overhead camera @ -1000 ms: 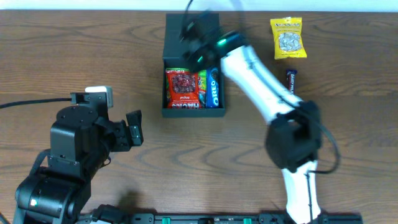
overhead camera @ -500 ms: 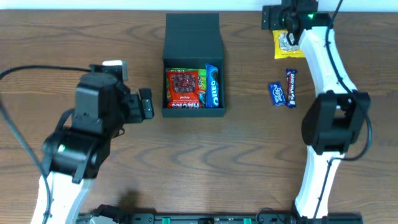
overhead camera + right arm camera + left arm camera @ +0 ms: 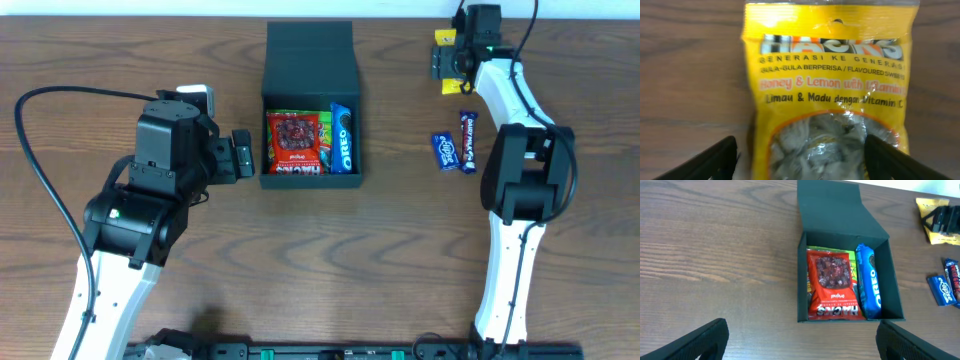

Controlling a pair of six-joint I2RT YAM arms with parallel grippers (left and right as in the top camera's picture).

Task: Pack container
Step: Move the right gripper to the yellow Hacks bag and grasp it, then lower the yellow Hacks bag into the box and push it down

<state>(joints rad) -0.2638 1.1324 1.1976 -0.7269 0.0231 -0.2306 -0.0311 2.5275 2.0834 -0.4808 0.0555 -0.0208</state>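
Observation:
The dark teal container (image 3: 310, 181) stands open at the table's back middle, its flap lid (image 3: 310, 45) laid back. Inside lie a red Hacks packet (image 3: 297, 143) and a blue Oreo pack (image 3: 342, 140), with a green packet partly hidden under the red one. My left gripper (image 3: 243, 157) is open, just left of the container's front corner, with nothing in it. In the left wrist view the container (image 3: 840, 210) lies ahead of the gripper (image 3: 802, 345). My right gripper (image 3: 805, 160) is open, low over a yellow Hacks packet (image 3: 830, 90), one finger on each side.
Two small dark blue snack bars (image 3: 446, 151) (image 3: 468, 140) lie side by side right of the container, below the yellow packet (image 3: 449, 88). The table's back edge runs just behind the lid and the right gripper (image 3: 450, 62). A black cable loops at the far left.
My right arm swung from over the container to the yellow packet at the back right, and its jaws opened. My left arm moved right, up to the container's left side.

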